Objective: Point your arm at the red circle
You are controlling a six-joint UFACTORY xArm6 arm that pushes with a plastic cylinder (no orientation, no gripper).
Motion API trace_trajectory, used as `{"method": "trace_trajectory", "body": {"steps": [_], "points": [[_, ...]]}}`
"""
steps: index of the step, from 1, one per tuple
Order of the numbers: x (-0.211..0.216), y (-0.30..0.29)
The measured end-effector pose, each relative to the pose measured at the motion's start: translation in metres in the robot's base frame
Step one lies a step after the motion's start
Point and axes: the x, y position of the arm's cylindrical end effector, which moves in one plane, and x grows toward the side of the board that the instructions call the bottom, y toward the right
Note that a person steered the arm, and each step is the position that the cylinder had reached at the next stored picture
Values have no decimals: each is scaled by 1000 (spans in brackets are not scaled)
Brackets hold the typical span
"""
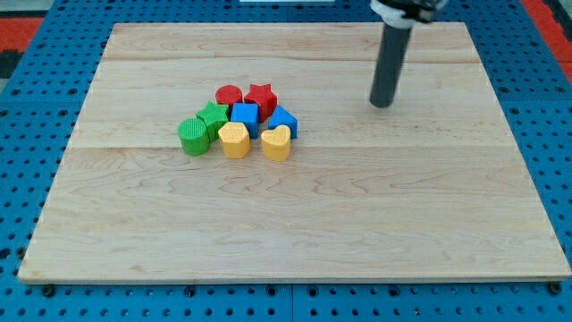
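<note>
No pincer on this rig — just my tip (382, 104), bare, holding nothing, well to the view's right of the red circle (229, 96). That circle sits at the cluster's top-left, touching the red star (261, 97). I judge the approach unfinished — next, slide left along the cluster's top.

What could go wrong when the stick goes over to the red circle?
My tip stands off to the view's right of the cluster. The red circle touches the red star, which lies between it and my tip, so a straight path may shove the star. The green star and blue cube crowd close and could scatter too.
</note>
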Motion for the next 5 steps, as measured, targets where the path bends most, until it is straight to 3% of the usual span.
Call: {"method": "trace_trajectory", "body": {"steps": [1,2,5], "points": [[32,9],[33,8],[-46,-14]]}}
